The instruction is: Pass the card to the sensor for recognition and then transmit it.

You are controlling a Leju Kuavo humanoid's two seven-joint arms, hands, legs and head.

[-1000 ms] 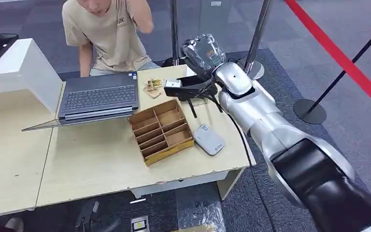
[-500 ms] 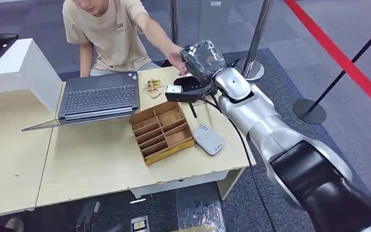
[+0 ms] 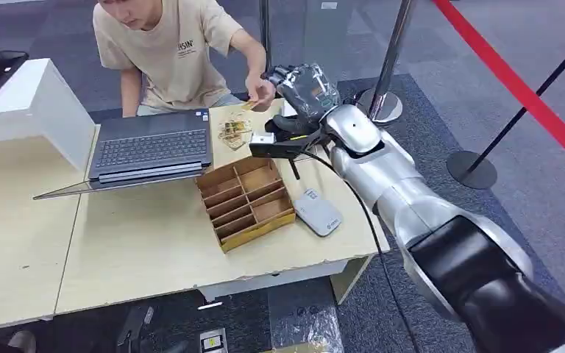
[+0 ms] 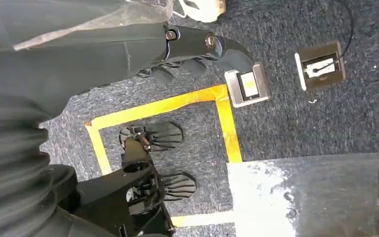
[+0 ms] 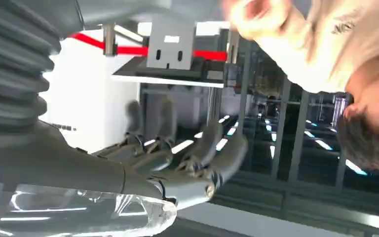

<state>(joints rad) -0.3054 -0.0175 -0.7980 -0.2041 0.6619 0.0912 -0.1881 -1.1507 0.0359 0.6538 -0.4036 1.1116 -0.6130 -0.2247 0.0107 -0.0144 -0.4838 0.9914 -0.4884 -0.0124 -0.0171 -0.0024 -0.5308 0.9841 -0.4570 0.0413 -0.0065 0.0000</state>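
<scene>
The person's hand (image 3: 259,92), which half a second ago reached to the right hand (image 3: 303,84), has drawn back holding a small yellowish card (image 3: 249,105) above the table's far edge (image 3: 235,110); the handover appears complete. The right hand's fingers (image 5: 212,148) lie spread and hold nothing. The left hand (image 4: 197,49) hangs toward the floor, fingers open, nothing visibly held. The card reader (image 3: 318,212) lies beside the compartment tray (image 3: 245,198). Shirt lettering reads roughly "SIN".

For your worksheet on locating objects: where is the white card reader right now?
In the head view, the white card reader lies flat on the table, near its right front edge, just right of the wooden divided box.
</scene>
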